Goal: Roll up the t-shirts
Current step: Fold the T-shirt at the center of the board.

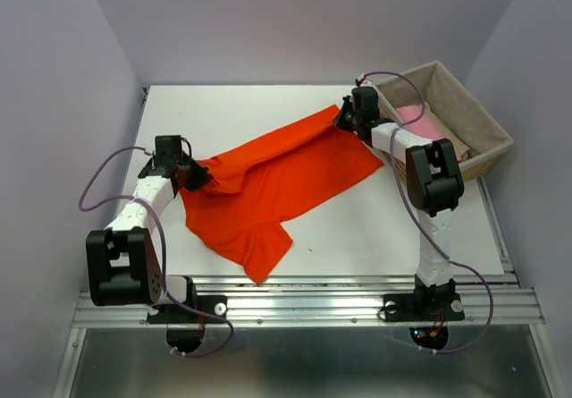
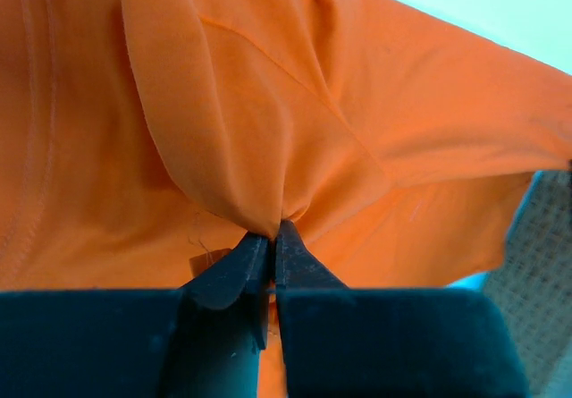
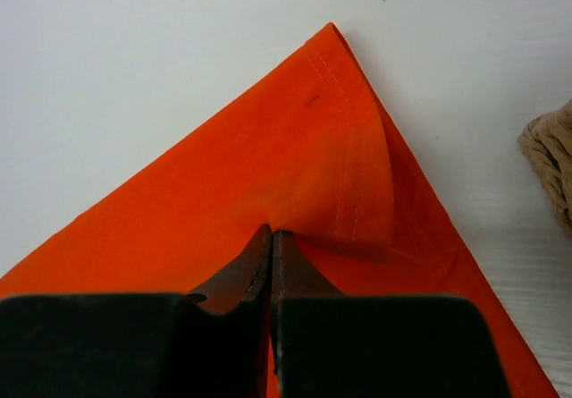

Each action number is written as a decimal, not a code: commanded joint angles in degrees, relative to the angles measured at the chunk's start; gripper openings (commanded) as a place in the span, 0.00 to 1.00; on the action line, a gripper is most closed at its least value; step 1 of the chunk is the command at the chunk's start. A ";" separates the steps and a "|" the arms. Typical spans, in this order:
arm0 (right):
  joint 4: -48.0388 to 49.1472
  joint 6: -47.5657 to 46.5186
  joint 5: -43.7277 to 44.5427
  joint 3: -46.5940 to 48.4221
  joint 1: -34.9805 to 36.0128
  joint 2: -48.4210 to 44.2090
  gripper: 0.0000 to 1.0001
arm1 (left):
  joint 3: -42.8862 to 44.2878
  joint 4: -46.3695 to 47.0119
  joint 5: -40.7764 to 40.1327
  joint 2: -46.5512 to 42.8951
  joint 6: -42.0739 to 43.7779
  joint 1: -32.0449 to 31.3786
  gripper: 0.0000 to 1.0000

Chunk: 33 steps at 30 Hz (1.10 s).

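Pinching one orange t-shirt (image 1: 277,179), two arms' jaws clamped, one basket (image 1: 475,107)

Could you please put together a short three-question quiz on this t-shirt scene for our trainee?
1. True or false: the left gripper and the right gripper are both shut on the orange-red t-shirt.
2. Where does the pale pink t-shirt lie? A) on the orange-red t-shirt B) in the woven basket C) in the left gripper
3. Which gripper pinches the shirt end nearer the basket?
Key: 1 true; 2 B; 3 the right gripper.
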 commanded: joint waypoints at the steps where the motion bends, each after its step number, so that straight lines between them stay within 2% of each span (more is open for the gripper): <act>1: 0.95 -1.08 2.06 -1.43 -0.39 -3.55 0.01 | -3.14 -0.61 3.70 -4.16 -3.20 -0.16 0.17; 2: 0.78 -1.08 2.15 -1.43 -0.39 -3.46 0.01 | -3.67 -0.87 5.97 -5.47 -3.37 -0.25 0.29; 3: 0.34 -1.34 2.15 -1.26 -0.39 -3.37 0.01 | -4.72 -1.31 7.04 -6.26 -3.46 -0.33 0.61; 4: -0.10 -1.43 2.15 -0.91 -0.39 -3.28 0.09 | -5.08 -2.53 8.61 -8.01 -3.29 -0.68 0.81; 5: -0.71 -1.87 1.89 -0.65 -0.39 -3.28 0.19 | -5.43 -3.42 9.24 -8.99 -3.03 -0.69 0.90; 6: -0.98 -2.04 1.71 -0.56 -0.39 -3.28 0.28 | -5.44 -4.21 9.51 -10.04 -2.76 -0.69 0.91; 8: -1.42 -2.48 1.18 -0.64 -0.39 -3.72 0.34 | -4.82 -6.75 7.85 -13.20 -1.80 -0.60 0.91; 11: -1.59 -2.66 0.57 -1.60 -0.39 -4.69 0.44 | -1.49 -10.09 1.89 -15.06 0.57 -0.16 0.84; 15: -1.60 -2.49 -0.05 -3.98 0.31 -7.85 0.54 | 0.45 -9.84 -0.77 -13.05 3.21 1.95 0.69; 16: -1.59 -2.57 0.47 -4.68 0.32 -8.64 0.63 | 0.45 -9.67 -1.12 -12.34 3.48 2.39 0.67; 21: -0.54 -2.57 1.36 -9.86 3.30 -14.69 0.64 | 1.51 -6.69 -2.97 -6.45 6.99 4.32 0.55; 23: -0.80 -2.57 0.13 -10.57 7.24 -15.50 0.62 | 1.95 -4.85 -3.68 -4.09 7.61 4.94 0.49; 25: -2.20 -2.57 -2.23 -10.23 11.02 -15.24 0.61 | 3.26 -3.87 -3.76 -2.24 8.66 5.64 0.48; 26: -2.82 -2.57 -3.03 -9.79 15.13 -14.80 0.61 | 3.79 -3.34 -4.63 -0.23 9.01 6.51 0.48; 29: -6.23 -1.00 -7.41 -6.90 21.56 -11.74 0.60 | 5.99 -3.17 -5.52 2.24 10.51 9.32 0.52; 32: -6.43 2.07 -11.37 -5.05 24.13 -8.92 0.59 | 5.64 -2.46 -5.26 3.04 11.82 11.70 0.58; 33: -6.34 2.61 -12.08 -4.60 25.53 -8.30 0.59 | 5.38 -2.20 -5.00 3.22 12.26 11.97 0.69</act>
